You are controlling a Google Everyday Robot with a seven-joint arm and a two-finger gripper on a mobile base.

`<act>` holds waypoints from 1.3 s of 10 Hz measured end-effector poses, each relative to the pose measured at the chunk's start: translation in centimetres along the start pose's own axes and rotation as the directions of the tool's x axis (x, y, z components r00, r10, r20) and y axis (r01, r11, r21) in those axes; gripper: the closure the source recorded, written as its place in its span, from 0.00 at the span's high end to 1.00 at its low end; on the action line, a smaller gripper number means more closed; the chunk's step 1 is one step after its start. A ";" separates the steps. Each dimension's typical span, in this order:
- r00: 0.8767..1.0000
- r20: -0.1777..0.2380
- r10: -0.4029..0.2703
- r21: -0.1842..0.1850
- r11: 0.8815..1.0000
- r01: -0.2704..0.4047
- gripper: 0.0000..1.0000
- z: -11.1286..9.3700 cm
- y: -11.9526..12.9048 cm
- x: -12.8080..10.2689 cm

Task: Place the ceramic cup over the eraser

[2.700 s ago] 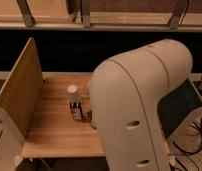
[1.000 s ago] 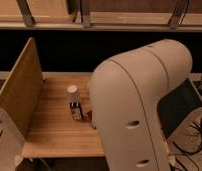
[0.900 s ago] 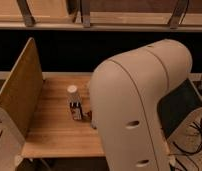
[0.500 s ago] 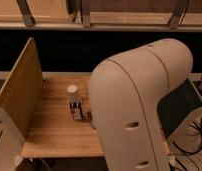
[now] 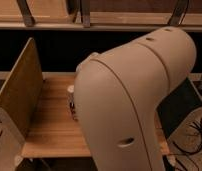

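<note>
The small whitish ceramic cup (image 5: 70, 90) stands on the wooden table (image 5: 49, 132), and only its left edge shows beside the arm. Just below it, a sliver of the dark eraser (image 5: 72, 107) shows, close in front of the cup. I cannot tell whether the two touch. The arm's large beige shell (image 5: 134, 95) fills the middle and right of the view and covers the rest of both things. My gripper is hidden behind this shell.
A tall wooden board (image 5: 19, 95) stands upright along the table's left side. A shelf rail (image 5: 94, 22) runs across the back above a dark gap. Cables (image 5: 194, 137) lie on the floor at the right.
The arm's shell has shifted left and grown larger in view. It now covers most of the cup and eraser, which showed whole before.
</note>
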 end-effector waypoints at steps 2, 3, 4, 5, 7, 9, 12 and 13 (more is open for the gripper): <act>0.998 0.015 -0.053 0.017 0.998 0.053 0.71 -0.7 -1.1 -1.1; 0.998 0.014 -0.056 0.018 0.998 0.056 0.71 -0.8 -1.2 -1.1; 0.998 0.015 -0.056 0.017 0.998 0.056 0.71 -0.8 -1.2 -1.1; 0.998 0.014 -0.057 0.017 0.998 0.056 0.71 -0.8 -1.1 -1.1; 0.997 0.004 -0.076 0.020 0.997 0.076 0.71 -0.2 -1.0 -1.4; 0.988 0.003 -0.154 0.044 0.987 0.154 0.71 0.7 -1.8 -3.6; 0.960 0.027 -0.277 0.100 0.957 0.273 0.71 1.9 -4.4 -7.4; 0.949 0.056 -0.309 0.117 0.946 0.301 0.71 2.3 -5.2 -8.6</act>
